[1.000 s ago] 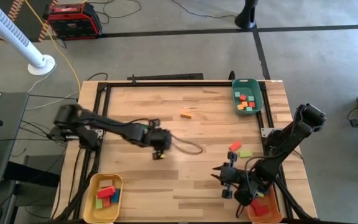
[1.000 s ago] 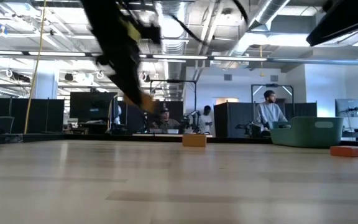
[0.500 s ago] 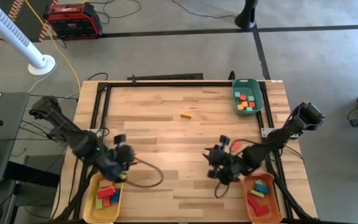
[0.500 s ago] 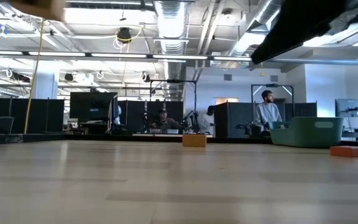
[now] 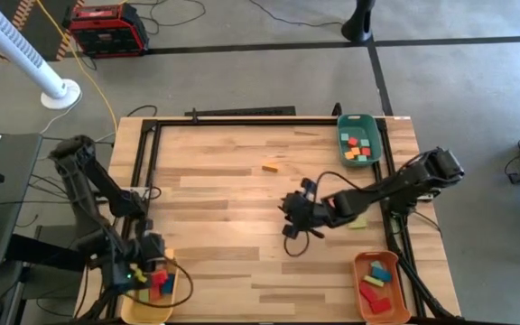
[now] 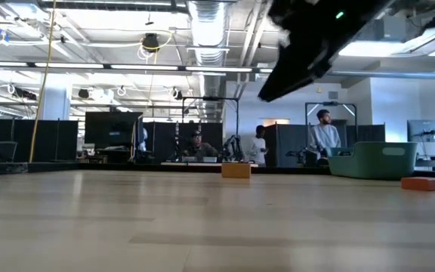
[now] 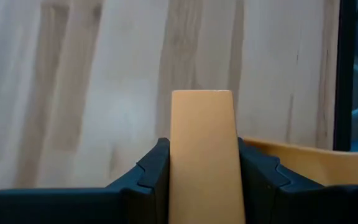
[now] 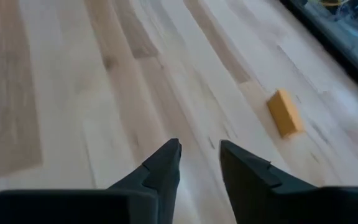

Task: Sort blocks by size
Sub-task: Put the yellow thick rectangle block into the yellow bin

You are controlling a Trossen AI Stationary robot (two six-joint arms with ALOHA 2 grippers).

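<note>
Big picture first: the wooden table (image 5: 242, 226) has three trays on it, a yellow tray (image 5: 156, 293) at the near left corner, an orange tray (image 5: 379, 287) at the near right corner and a green tray (image 5: 360, 140) at the far right, each with a few blocks inside.

The right arm is stretched out low across the table from the right edge, wrist pointing left, so the right gripper (image 5: 298, 206) sits around mid-table. In its wrist view the two fingers stand a little apart with bare wood showing between them, nothing pinched.

The loose orange block (image 5: 270, 166) is what I'd guess it's after. It lies on the open table, ahead of that gripper and off toward the far side, slightly to its left. It's a short bar, and in the right wrist view (image 8: 283, 112) it sits diagonal to the way the fingers point, so I reckon the wrist needs some twist to close across the narrow sides. The right arm is way nearer; the left is at the opposite corner.

The left arm is folded back at the near left, with the left gripper (image 5: 143, 273) right at the yellow tray's rim, pinching a tan block (image 7: 204, 155) tight between its fingers. Looks like a drop-off.

Smaller stuff: a green block (image 5: 357, 222) lies just beside the right forearm.
</note>
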